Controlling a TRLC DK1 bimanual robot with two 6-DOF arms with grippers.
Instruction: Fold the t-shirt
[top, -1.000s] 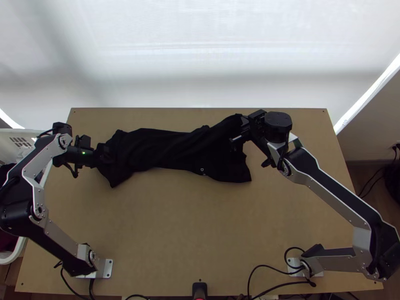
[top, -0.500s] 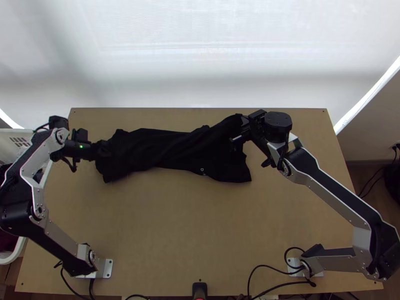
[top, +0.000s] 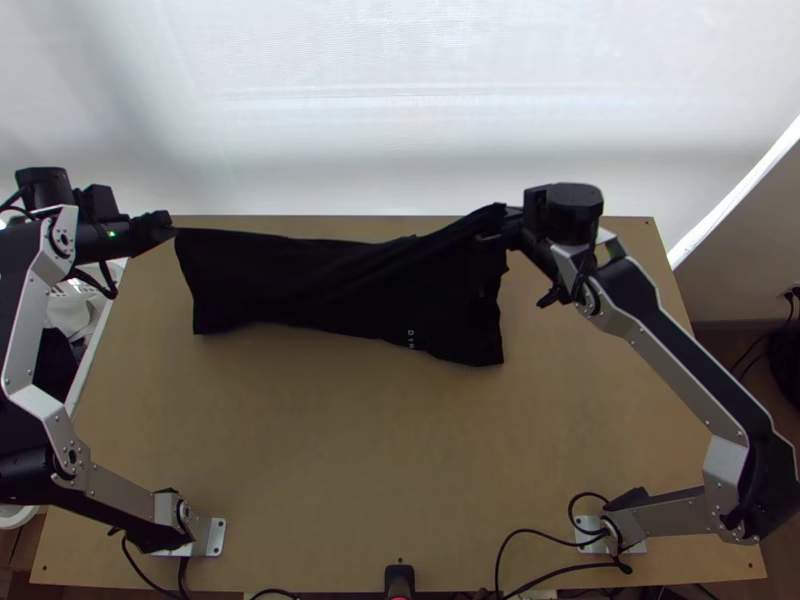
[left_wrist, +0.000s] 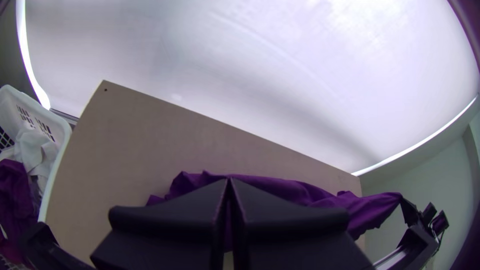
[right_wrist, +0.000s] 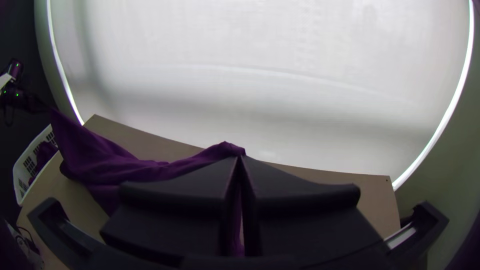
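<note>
While the left gripper (top: 160, 228) pinches a corner of the dark t-shirt (top: 320, 280) at upper left of the top view, the right gripper (top: 508, 218) clamps its upper right end. Shirt stretched between them, creased. Top view: small pale print (top: 411, 338) near shirt's lower edge. Left wrist view: pale cloth (left_wrist: 35, 150) inside white basket (left_wrist: 61, 131), left edge.

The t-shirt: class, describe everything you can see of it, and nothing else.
The t-shirt is black in the top view, of soft, thin-looking fabric, with small pale lettering near its lower edge. It stretches in a long, narrow, creased band across the far part of the table. The shut fingers of the left gripper and right gripper pinch its far corners, the left corner raised. Collar and sleeves cannot be told apart.
</note>
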